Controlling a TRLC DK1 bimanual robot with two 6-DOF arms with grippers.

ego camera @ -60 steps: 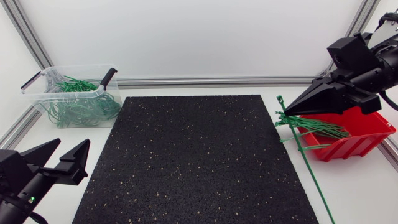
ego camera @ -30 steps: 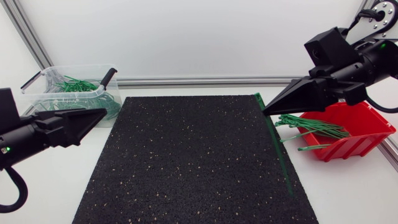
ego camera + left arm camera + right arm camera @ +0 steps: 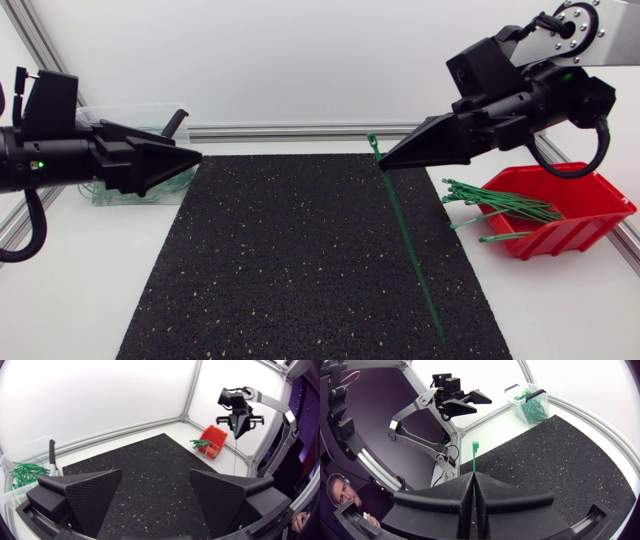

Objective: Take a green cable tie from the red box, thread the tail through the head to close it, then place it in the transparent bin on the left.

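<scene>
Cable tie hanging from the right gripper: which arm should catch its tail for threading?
Left. The left gripper is open and empty, facing the cable tie; the right gripper is shut near its head.

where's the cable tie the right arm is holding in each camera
head view: cable tie hangs from the right pincer over the black mat.
left wrist view: cable tie is a thin line under the far right pincer, near the red box.
right wrist view: cable tie stands up from its own shut pincer.
shared landmark: the black mat.
</scene>
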